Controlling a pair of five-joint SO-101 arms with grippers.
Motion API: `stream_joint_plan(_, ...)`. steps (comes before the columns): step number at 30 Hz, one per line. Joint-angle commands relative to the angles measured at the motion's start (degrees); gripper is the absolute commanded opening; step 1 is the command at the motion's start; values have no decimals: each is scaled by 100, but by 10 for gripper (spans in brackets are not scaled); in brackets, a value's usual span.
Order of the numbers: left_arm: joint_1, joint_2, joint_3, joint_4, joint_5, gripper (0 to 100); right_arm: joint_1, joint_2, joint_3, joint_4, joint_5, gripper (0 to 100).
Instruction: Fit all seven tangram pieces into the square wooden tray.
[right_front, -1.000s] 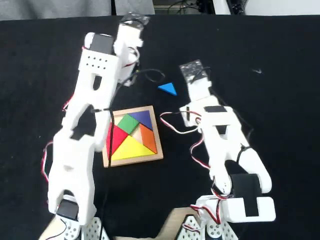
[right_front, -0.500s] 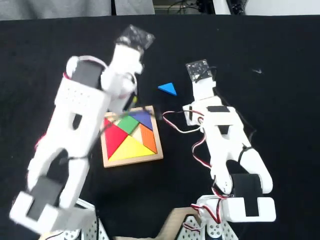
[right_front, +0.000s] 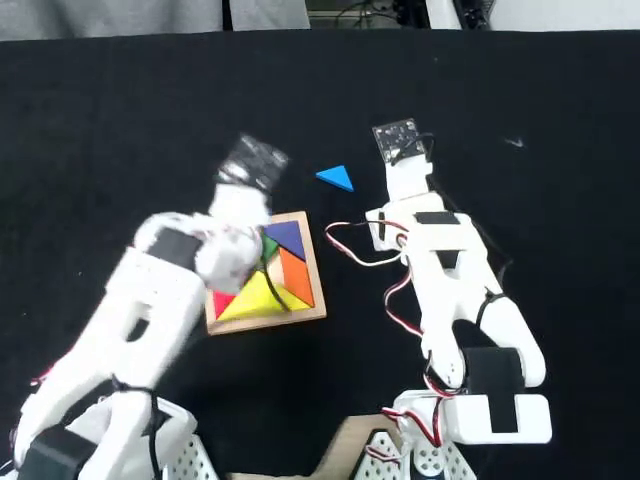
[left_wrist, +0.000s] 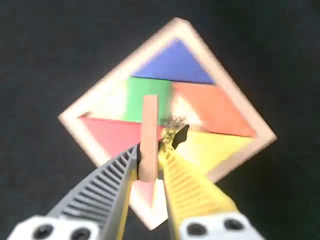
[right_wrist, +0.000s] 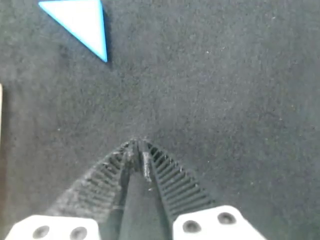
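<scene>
Your L tool (left_wrist: 149, 152) grips the piece (left_wrist: 148, 120) on edge over the tray (left_wrist: 100, 89), so lower slow & tip it flat before letting go; R tool (right_wrist: 137, 150) sits closed, empty.

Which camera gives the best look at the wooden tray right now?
The left wrist view: the whole wooden tray lies below it. In the high view the left arm covers part of it; the right wrist view catches just an edge sliver.
</scene>
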Motion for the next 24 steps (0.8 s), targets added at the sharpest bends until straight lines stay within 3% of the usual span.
stream_joint_plan(1,655,-290,699,-844,545,30,18,-22,-180,-185,-9,11)
stream_joint_plan(7,655,-281,901,-1037,1345,30,18,-22,-180,-185,-9,11)
stream_joint_plan(12,611,-281,971,-1248,1345,30,18,-22,-180,-185,-9,11)
stream_joint_plan(19,-31,-281,1393,-1679,1301,30,18,-22,-180,-193,-9,11)
stream_joint_plan(24,-22,-281,1499,-2066,1231,30,9,-22,-180,-193,-9,11)
